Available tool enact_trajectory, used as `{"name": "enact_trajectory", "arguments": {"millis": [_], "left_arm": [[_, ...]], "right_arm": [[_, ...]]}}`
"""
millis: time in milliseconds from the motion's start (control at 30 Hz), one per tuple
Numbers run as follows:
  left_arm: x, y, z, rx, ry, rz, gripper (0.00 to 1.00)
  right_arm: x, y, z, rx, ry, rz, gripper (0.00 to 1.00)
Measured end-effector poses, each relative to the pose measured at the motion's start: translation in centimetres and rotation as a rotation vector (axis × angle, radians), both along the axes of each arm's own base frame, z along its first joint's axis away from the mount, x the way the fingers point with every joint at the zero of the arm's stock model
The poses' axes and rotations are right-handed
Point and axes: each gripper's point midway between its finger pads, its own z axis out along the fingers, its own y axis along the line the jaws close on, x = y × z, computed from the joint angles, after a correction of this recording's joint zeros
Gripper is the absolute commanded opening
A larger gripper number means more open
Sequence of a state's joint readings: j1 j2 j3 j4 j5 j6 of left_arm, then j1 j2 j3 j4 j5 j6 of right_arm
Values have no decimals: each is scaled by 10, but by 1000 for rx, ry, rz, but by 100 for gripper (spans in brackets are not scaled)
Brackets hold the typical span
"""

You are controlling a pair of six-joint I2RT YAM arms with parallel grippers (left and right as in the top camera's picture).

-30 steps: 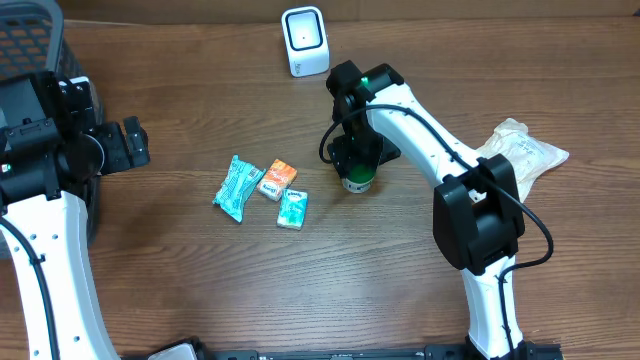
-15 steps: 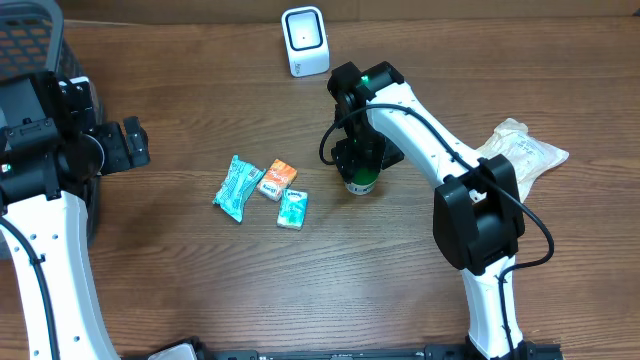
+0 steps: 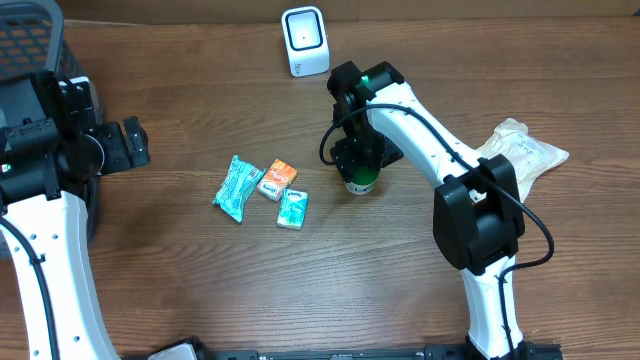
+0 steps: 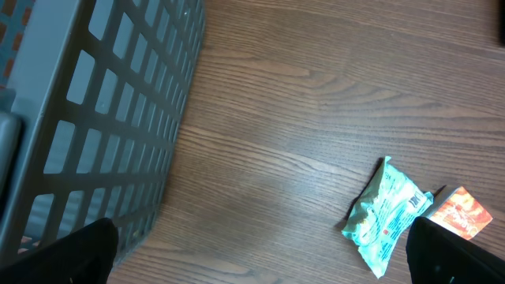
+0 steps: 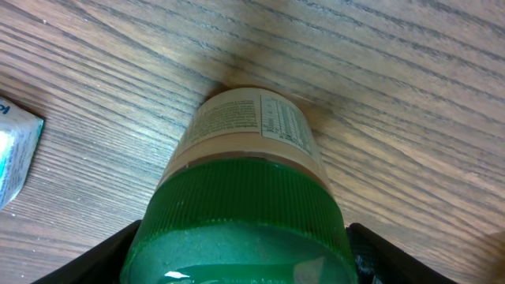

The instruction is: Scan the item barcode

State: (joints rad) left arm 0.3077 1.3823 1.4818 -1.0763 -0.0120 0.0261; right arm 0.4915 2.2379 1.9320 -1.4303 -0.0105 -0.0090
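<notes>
Right wrist view: jar (image 5: 248, 130) upright on the table (image 5: 410, 71), green lid (image 5: 241, 225) up toward the camera, long axis vertical, printed label turned to the far side. Barcode not made out.

Overhead: jar sits mid-table, a little right of centre, near side of the scanner (image 3: 305, 40) and well apart from it.

Right gripper (image 5: 241, 256) straight above the jar, pointing down, fingers pressed to the lid on both sides: clamped on it. Right arm reaches in from the near right, elbow bent, forearm running far-left.

Left gripper (image 4: 260, 260) spread wide, holding nothing, hanging over bare wood at the left. Left arm is folded back beside the basket (image 3: 30, 40).

Left of the jar, three packets in a loose cluster: long teal one (image 3: 238, 187), orange one (image 3: 278, 178), small teal one (image 3: 292, 209). Nearest lies a short gap off.

Plastic bag (image 3: 525, 150) lies at the right edge. Bare wood between jar and scanner, and on the jar's near side.
</notes>
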Motion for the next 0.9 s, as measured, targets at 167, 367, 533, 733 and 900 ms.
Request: {"name": "enact_trajectory", "arguments": {"millis": [167, 367, 533, 733, 900], "left_arm": [[0, 0, 0, 0, 0, -1, 100], [0, 0, 0, 0, 0, 0, 100], [0, 0, 0, 0, 0, -1, 100], [0, 0, 0, 0, 0, 0, 100], [0, 0, 0, 0, 0, 0, 99]], "right_arm": [[1, 1, 0, 4, -5, 12, 79], [3, 2, -1, 8, -11, 17, 79], [1, 1, -4, 5, -4, 23, 79], [-4, -2, -9, -2, 14, 40, 78], [-5, -2, -9, -3, 18, 47, 68]]}}
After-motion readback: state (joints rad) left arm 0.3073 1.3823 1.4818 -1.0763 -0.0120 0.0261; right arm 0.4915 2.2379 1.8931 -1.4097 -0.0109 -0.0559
